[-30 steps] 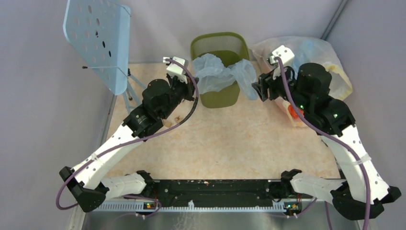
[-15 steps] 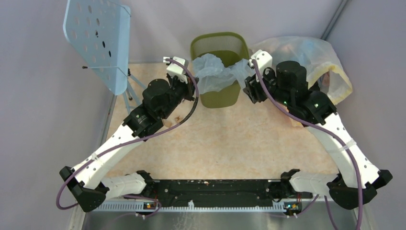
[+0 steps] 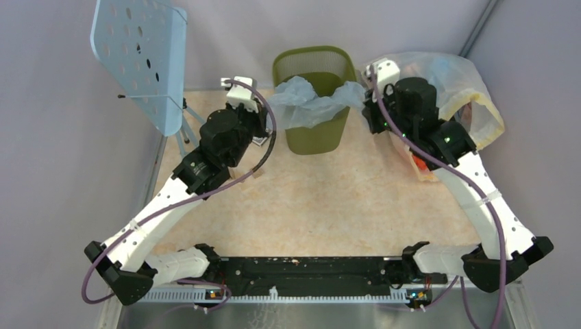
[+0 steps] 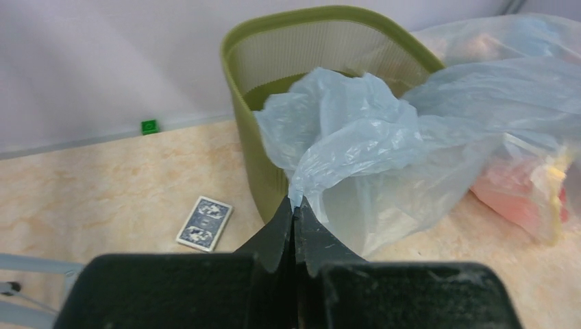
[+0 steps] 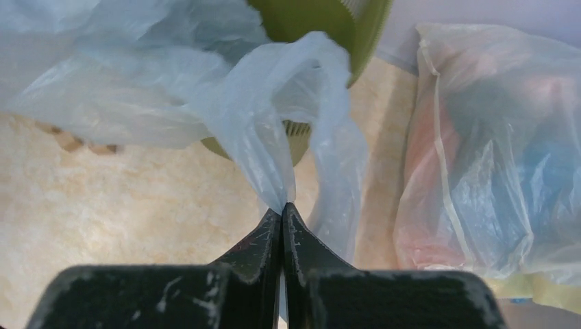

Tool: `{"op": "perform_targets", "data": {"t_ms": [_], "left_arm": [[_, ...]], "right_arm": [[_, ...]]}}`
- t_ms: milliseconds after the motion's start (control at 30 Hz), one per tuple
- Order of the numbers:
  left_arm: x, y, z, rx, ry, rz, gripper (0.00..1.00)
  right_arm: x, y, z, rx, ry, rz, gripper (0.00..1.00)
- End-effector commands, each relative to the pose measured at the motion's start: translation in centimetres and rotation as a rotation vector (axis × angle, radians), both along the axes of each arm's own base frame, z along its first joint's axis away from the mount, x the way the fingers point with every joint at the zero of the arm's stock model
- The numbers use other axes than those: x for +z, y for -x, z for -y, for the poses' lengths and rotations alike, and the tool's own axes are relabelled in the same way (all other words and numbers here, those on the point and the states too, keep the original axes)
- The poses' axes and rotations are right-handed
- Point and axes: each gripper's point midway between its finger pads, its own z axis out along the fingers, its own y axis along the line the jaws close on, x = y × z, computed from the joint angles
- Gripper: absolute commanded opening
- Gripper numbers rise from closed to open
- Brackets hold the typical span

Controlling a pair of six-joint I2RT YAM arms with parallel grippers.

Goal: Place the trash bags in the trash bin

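Observation:
The olive-green mesh trash bin (image 3: 314, 140) stands upright at the back middle of the table. A pale blue-grey crinkly trash bag (image 3: 312, 103) stretches across its front rim, part of it inside the bin (image 4: 329, 41). My left gripper (image 3: 264, 110) is shut on the trash bag's left edge (image 4: 342, 144), its tips (image 4: 294, 203) pinching the film. My right gripper (image 3: 366, 103) is shut on the bag's right edge (image 5: 274, 130), its tips (image 5: 283, 208) clamping a gathered fold beside the bin (image 5: 308, 20).
A big clear-yellowish sack (image 3: 459, 89) stuffed with coloured items lies right of the bin, close behind the right arm. A blue perforated stand (image 3: 140, 55) rises at the back left. A blue-backed playing card (image 4: 205, 223) lies on the table left of the bin.
My right gripper moved left to the bag's right edge and shut on it. The left gripper drew back slightly left, and the bag is now pulled wider across the bin's rim.

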Motion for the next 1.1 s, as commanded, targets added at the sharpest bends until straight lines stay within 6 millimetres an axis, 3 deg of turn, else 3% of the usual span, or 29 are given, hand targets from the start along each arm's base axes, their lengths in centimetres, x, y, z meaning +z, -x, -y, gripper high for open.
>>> {"op": "perform_targets", "data": {"t_ms": [0,167,300,433,833,933,1000,1067], "left_arm": [[1.5,-1.3,-2.8,0.072,0.075,0.013,0.00],[1.4,-3.1,-4.4,0.080,0.110,-0.016,0.00],[1.1,-3.9,-5.3,0.106,0.105,-0.035,0.00],[0.8,-3.6,-5.6,0.105,0.106,-0.038,0.00],[-1.1,-2.5,-9.1,0.205,0.119,-0.053,0.00],[-1.5,-2.3,-8.7,0.175,0.135,-0.053,0.00],[-1.6,-2.1,-7.7,0.123,0.154,-0.050,0.00],[-1.6,-1.9,-6.9,0.074,0.172,-0.043,0.00]], "right_arm": [[5.2,-2.9,2.4,-0.116,-0.242,0.046,0.00],[6.8,-6.1,4.8,-0.207,-0.344,0.017,0.00],[6.8,-7.6,5.9,-0.293,-0.363,-0.025,0.00],[6.2,-7.7,6.0,-0.312,-0.362,-0.054,0.02],[6.1,-7.9,13.5,-0.639,-0.497,-0.004,0.08],[5.6,-7.7,13.0,-0.603,-0.504,-0.007,0.15],[5.8,-7.3,11.6,-0.502,-0.502,-0.004,0.23],[6.3,-6.4,9.7,-0.366,-0.501,-0.001,0.49]]}}
